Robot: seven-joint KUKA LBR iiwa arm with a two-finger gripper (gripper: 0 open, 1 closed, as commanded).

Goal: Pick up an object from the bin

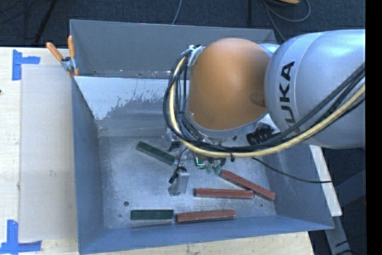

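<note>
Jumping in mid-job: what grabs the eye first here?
The arm's orange wrist cover looms over the bin's middle, cables looped round it. On the bin floor lie three reddish-brown bars at front right and two dark green bars, one front left, one tilted at mid-floor.

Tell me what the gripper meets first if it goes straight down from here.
Probably bare bin floor: the gripper points down at a gap between the tilted dark green stick and the nearest red-brown stick. Depth is unclear, so it may graze the green stick's end.

Grey bin (pixel 131 63), red-brown bars (pixel 222 193), dark-green bars (pixel 152 215)
</note>
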